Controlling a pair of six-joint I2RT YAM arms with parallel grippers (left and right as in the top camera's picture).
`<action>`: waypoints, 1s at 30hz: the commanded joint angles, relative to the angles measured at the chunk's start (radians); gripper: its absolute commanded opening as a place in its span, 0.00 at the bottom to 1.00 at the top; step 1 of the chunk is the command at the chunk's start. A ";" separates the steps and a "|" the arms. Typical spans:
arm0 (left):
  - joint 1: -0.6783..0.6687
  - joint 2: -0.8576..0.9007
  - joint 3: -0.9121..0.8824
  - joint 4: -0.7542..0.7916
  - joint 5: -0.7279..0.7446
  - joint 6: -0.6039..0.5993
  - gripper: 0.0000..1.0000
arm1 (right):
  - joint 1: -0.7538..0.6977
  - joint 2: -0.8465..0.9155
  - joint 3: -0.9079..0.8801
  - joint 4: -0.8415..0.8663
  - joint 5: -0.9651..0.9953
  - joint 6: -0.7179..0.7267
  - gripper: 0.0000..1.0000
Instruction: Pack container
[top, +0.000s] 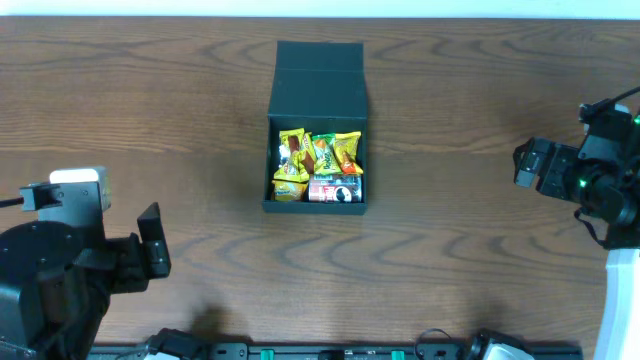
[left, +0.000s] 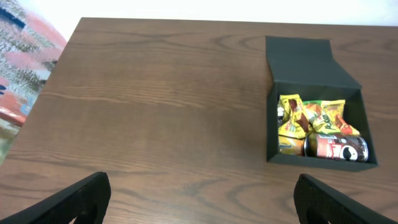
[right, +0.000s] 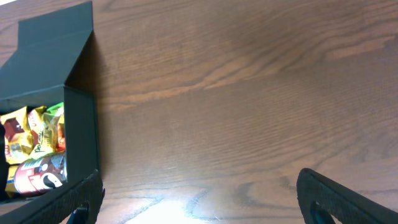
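Observation:
The container (top: 317, 100) is a dark green-black box in the middle of the table, its flap lid open and lying flat at the far side. Inside lie several yellow snack packets (top: 318, 155) and a small red can (top: 335, 189). The container also shows in the left wrist view (left: 311, 68) and the right wrist view (right: 53, 62). My left gripper (top: 150, 245) is open and empty at the near left, well away from the container. My right gripper (top: 527, 165) is open and empty at the far right.
The table is brown wood (top: 450, 230). A patterned cloth (left: 22, 56) lies beyond the table's left edge in the left wrist view. The table's near edge carries black clamps (top: 330, 352).

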 joint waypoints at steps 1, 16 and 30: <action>0.047 -0.037 0.000 -0.002 -0.014 0.018 0.95 | 0.010 -0.002 0.006 -0.002 -0.007 -0.016 0.99; 0.423 -0.428 -0.744 0.546 0.076 0.007 0.95 | 0.010 -0.002 0.006 -0.002 -0.007 -0.015 0.99; 0.443 -0.766 -1.379 0.876 0.225 0.006 0.95 | 0.010 -0.002 0.006 -0.002 -0.007 -0.016 0.99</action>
